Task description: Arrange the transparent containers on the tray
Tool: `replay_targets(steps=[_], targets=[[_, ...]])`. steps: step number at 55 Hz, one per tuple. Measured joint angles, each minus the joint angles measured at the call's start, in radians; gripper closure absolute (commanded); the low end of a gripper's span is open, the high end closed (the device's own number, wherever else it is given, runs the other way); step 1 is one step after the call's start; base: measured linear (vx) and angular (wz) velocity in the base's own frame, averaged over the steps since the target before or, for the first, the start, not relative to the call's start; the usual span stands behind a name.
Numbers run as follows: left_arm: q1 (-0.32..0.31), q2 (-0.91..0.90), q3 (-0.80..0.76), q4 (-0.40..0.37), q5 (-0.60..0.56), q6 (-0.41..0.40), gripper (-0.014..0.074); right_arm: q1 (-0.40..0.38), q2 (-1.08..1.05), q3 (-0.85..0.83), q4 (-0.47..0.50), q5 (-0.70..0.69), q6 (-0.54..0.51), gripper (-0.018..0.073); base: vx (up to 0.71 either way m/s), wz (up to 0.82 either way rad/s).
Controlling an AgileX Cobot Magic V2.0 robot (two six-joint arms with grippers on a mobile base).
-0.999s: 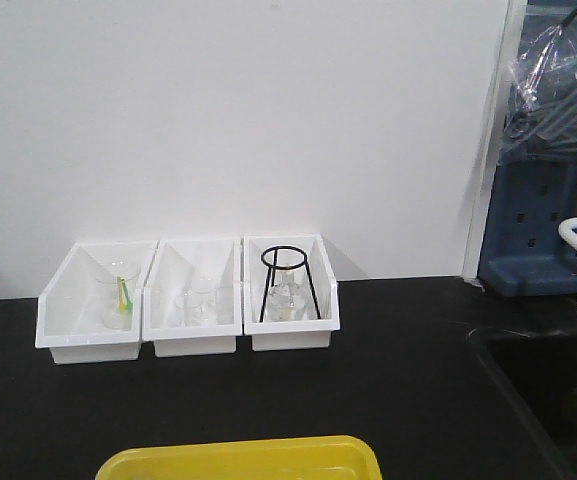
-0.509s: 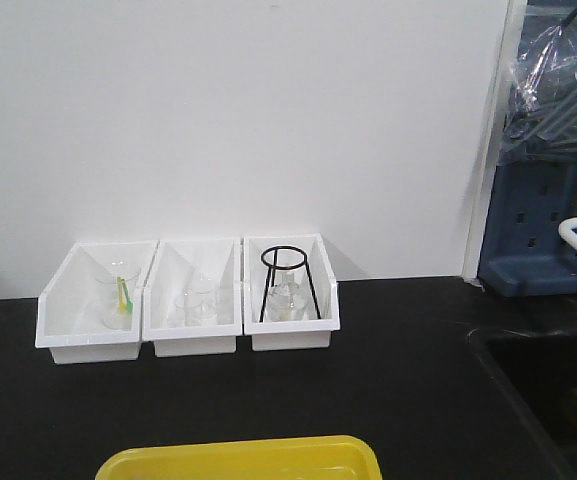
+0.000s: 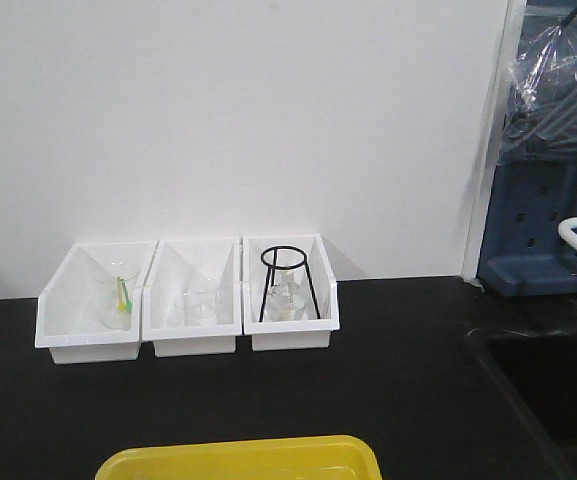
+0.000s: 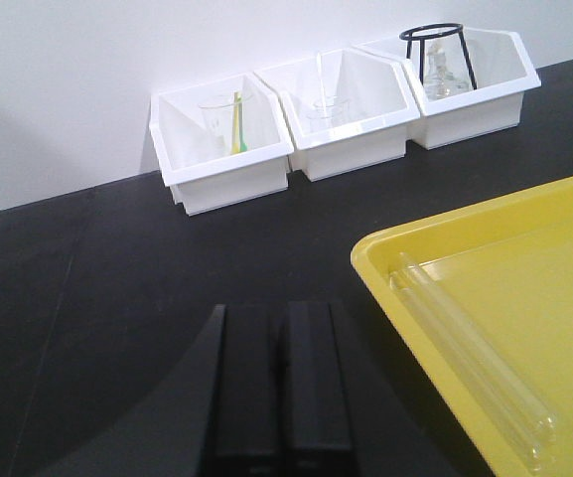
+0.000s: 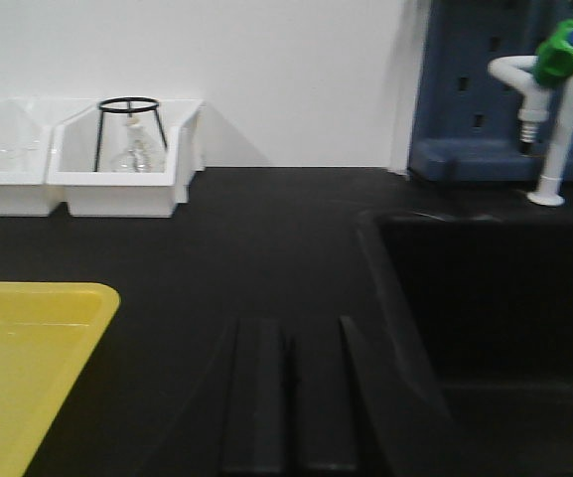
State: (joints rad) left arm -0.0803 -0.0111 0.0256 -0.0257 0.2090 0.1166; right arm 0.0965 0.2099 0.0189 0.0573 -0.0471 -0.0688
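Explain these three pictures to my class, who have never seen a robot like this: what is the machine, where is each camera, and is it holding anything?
It is a two-armed robot at a black lab bench. One picture looks forward from its body; the other two come from cameras on its wrists. The dark shapes at the bottom of those are the left gripper and right gripper, jaws shut, holding nothing. Two test tubes lie side by side in the yellow tray. Against the wall stand three white bins holding glassware. A sink and tap sit to the right.

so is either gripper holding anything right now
No. Both the left gripper and right gripper are shut and empty; both tubes lie in the tray.
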Motion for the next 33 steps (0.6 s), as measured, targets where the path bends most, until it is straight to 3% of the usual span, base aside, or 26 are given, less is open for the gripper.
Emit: replay_targets(steps=[11, 33], targets=[[0.000, 0.000, 0.000, 0.000, 0.000, 0.000, 0.0599, -0.047, -0.212, 0.011, -0.057, 0.181, -0.004, 0.0571, 0.00, 0.00], [0.000, 0.000, 0.000, 0.000, 0.000, 0.000, 0.0599, -0.051, -0.220, 0.012, -0.057, 0.203, -0.007, 0.0571, 0.00, 0.00]])
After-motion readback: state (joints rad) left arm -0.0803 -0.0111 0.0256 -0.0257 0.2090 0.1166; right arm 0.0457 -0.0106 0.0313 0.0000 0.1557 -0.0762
